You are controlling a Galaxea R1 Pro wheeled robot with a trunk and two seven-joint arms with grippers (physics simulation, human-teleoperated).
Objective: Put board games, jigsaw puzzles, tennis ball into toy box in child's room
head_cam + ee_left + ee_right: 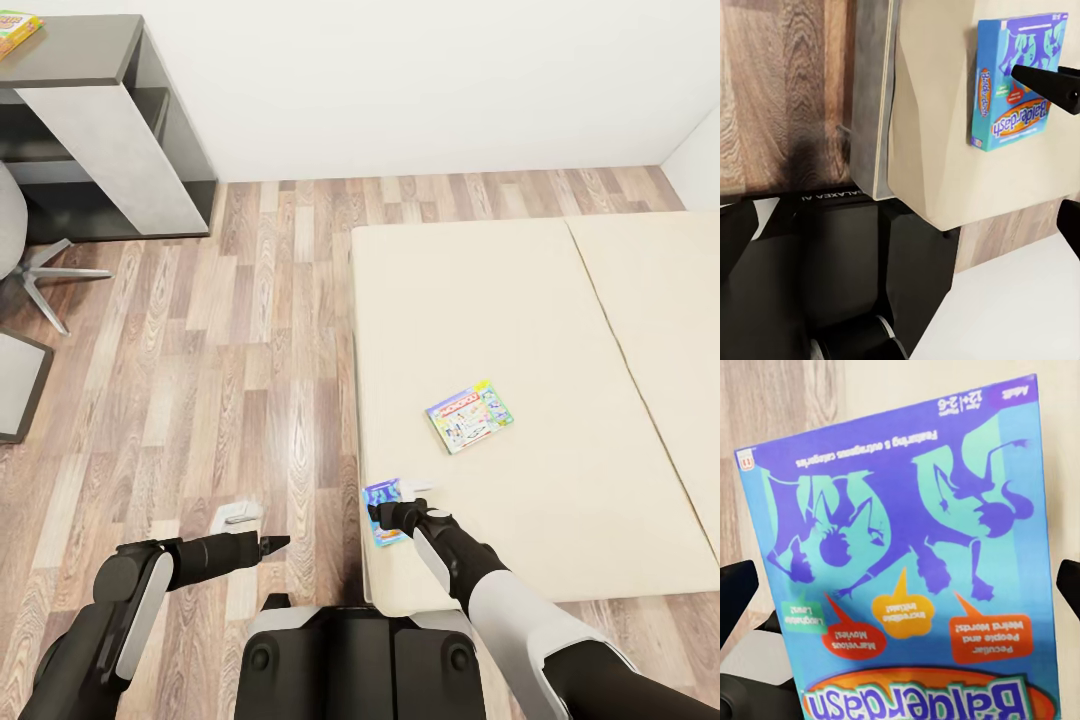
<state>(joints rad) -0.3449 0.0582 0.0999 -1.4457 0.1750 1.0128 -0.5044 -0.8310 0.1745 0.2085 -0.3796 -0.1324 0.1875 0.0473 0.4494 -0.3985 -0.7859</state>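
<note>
Jaws on the right gripper (385, 516) stand wide apart, one dark fingertip at each side edge of the right wrist view, w/ the blue board game (907, 562) between them but not clamped; no contact visible yet. Left gripper (275, 545) hangs over the floor at lower left of the head view, fingers spread wide apart, holding nothing.

Blue game lies flat at the near corner of the bed (560, 330), lower centre of the head view, right by the mattress edge. Second board game (470, 416), pale w/ green border, sits further in, mid-frame. A third colourful box (18, 32) shows at the upper left corner on the dark cabinet top (75, 55).

Risks, as I judge them: box is thin and flat on soft mattress, so fingers may skid over the lid or dig into bedding instead of catching the edges. A sideways nudge could push it off the corner onto the floor. An off-centre pinch prob. lets it swing or slip on lift.
</note>
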